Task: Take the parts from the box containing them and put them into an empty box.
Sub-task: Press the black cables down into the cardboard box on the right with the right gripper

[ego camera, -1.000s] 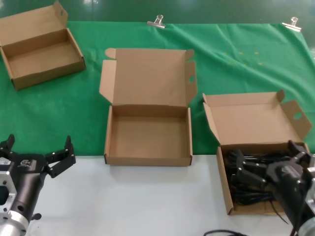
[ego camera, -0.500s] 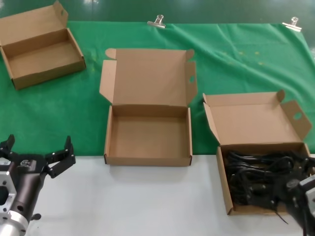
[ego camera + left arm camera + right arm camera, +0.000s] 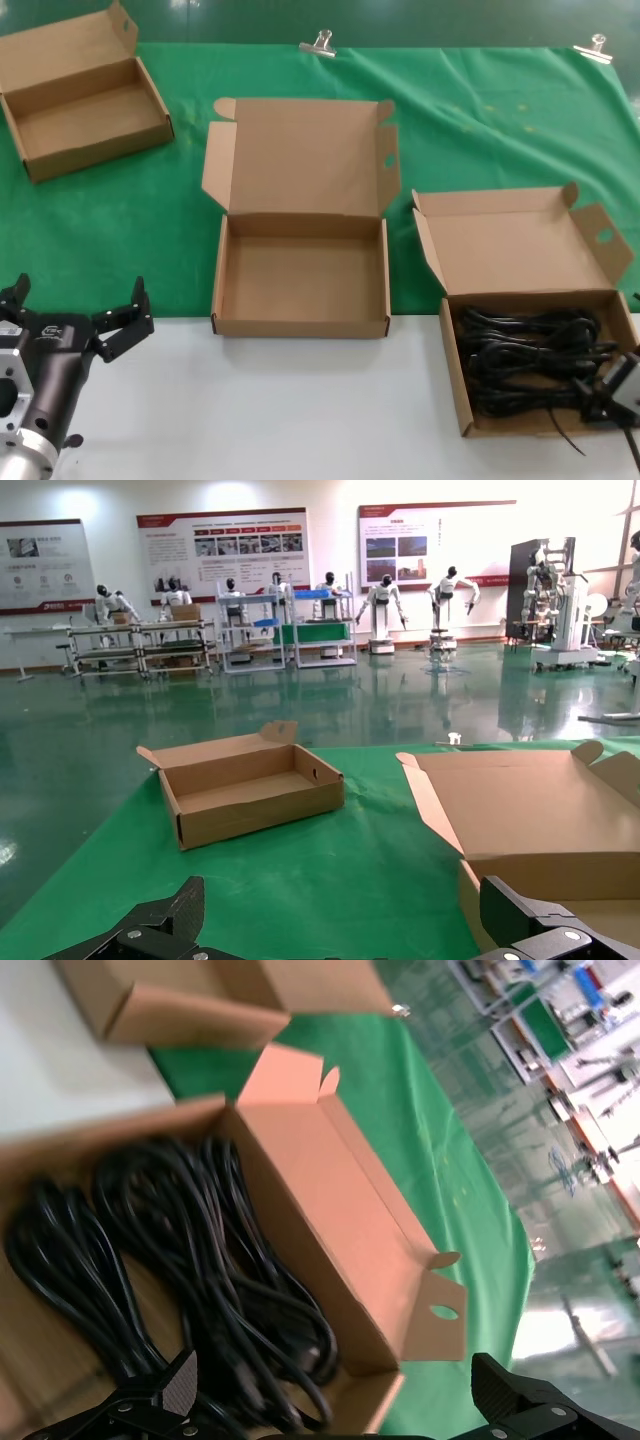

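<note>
Step in hand, as judged: first pick from the cord box. No cord is held.

Right hand (image 3: 622,385) shows only at the lower right edge of the head view, at the near right corner of the box containing them (image 3: 452,365). Right wrist view shows its two fingertips (image 3: 165,1400) spread wide, nothing between them, cords beneath.

Left hand (image 3: 75,318) sits at lower left over the white counter (image 3: 300,410), fingers spread, idle, well apart from every box.

To do it well: come down on a chunky plug or a bunched loop, not a lone strand; the cords lie tangled, so one pull may drag neighbours along. Lift straight up and clear the tray wall before crossing to the middle box.

Containers:
- Box containing them, lower right of the head view: lid standing back, round hole in one wing. The parts (image 3: 525,360) fill the tray as a heap of black cords; count cannot be told.
- An empty box (image 3: 300,325), centre of frame: lid open, tray bare.
- Smaller box (image 3: 90,140), upper left, on the green cloth (image 3: 480,130): also bare inside.
</note>
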Robot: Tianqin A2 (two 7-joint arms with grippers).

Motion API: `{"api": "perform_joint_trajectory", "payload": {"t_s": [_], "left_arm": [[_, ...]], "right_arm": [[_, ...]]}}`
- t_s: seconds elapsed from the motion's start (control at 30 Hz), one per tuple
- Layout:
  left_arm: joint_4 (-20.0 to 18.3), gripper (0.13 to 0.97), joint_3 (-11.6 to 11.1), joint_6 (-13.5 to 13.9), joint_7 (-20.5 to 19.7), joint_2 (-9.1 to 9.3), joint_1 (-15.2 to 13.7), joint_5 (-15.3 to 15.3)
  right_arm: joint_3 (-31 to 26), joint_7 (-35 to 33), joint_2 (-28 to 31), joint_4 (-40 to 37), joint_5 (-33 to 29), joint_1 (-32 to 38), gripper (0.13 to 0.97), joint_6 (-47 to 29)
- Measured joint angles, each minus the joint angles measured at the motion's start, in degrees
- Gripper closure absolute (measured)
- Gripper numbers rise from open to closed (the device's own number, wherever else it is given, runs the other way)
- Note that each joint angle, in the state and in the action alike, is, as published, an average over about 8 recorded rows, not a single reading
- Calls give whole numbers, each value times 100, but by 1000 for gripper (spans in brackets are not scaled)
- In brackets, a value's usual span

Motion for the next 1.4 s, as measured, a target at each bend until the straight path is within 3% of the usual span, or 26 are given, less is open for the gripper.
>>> {"api": "perform_joint_trajectory", "payload": {"t_s": [0.2, 0.43, 1.4], "left_arm": [[0, 132, 0, 0, 0, 0, 0, 0], [0, 132, 0, 0, 0, 0, 0, 0], [0, 132, 0, 0, -2, 0, 0, 2]], "right_arm": [[-766, -615, -25, -209, 256, 829, 129, 249], [-1054, -975, -256, -384, 323, 1263, 129, 272], [-1106, -1294, -220, -466, 335, 1212, 129, -161]]}}
